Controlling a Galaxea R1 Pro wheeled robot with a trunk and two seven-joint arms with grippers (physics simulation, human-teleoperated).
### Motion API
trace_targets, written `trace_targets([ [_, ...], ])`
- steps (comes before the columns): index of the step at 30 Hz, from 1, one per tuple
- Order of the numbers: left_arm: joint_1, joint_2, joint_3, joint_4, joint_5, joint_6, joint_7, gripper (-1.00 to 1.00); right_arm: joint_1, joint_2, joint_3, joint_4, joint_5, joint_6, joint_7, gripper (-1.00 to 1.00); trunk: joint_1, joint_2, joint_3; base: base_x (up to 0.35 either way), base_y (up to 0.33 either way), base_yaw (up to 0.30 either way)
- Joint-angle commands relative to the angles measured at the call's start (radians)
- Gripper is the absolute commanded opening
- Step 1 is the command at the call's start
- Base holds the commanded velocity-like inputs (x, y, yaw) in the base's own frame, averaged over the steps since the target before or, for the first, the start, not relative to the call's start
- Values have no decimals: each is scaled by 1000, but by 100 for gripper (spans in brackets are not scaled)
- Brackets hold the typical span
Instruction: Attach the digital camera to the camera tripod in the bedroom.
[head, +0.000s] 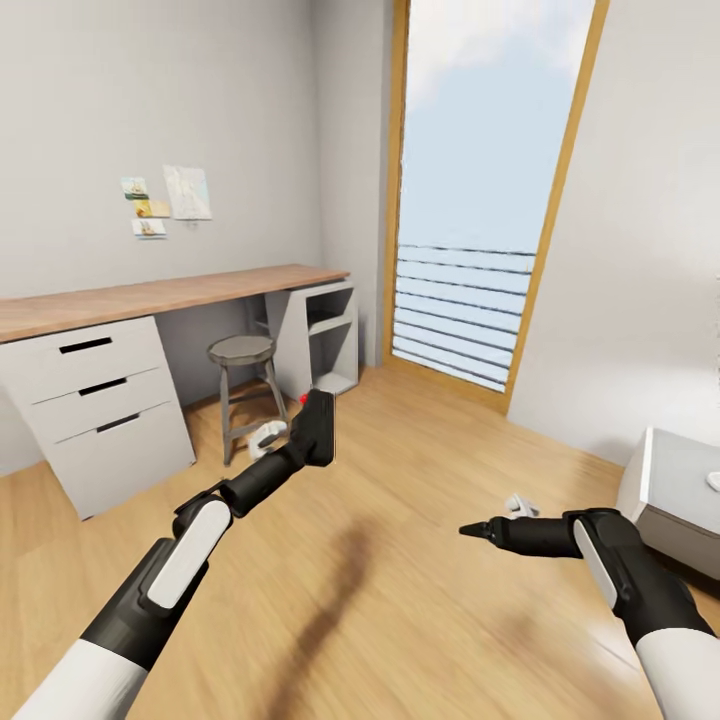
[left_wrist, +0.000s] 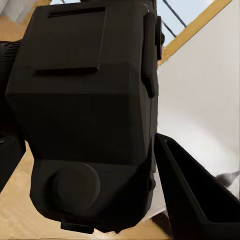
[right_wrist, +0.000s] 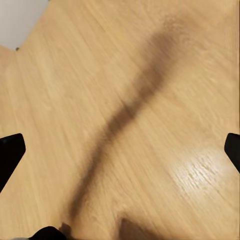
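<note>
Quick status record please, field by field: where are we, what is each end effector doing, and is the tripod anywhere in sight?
room: one with a wooden-topped desk, a stool and a tall window
left end effector: shut on the camera, held out over the wood floor
camera detail: black body, a bit of red beside it in the head view
right end effector: fingertips apart in the right wrist view, nothing between them
tripod: not in sight
task state: camera in hand, not yet attached
</note>
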Motion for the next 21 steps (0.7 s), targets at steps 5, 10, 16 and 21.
trace_targets([
  [5,-1,-2,-1,-3,-6,5,63,-100,0,2,0,0,-9,11,-17,100,-2,1,18,0,0,0],
  [10,-1,-4,0,-4,-10,7,84,-100,0,2,0,0,-11,14,-18,100,-5,2,38,0,0,0],
  [16,-1,-3,0,-4,-10,9,84,-100,1,3,-2,0,-12,14,-16,100,-7,3,61,0,0,0],
  [21,-1,-4,0,-4,-10,10,83,-100,0,4,-2,0,-12,15,-16,100,-26,37,77,0,0,0],
])
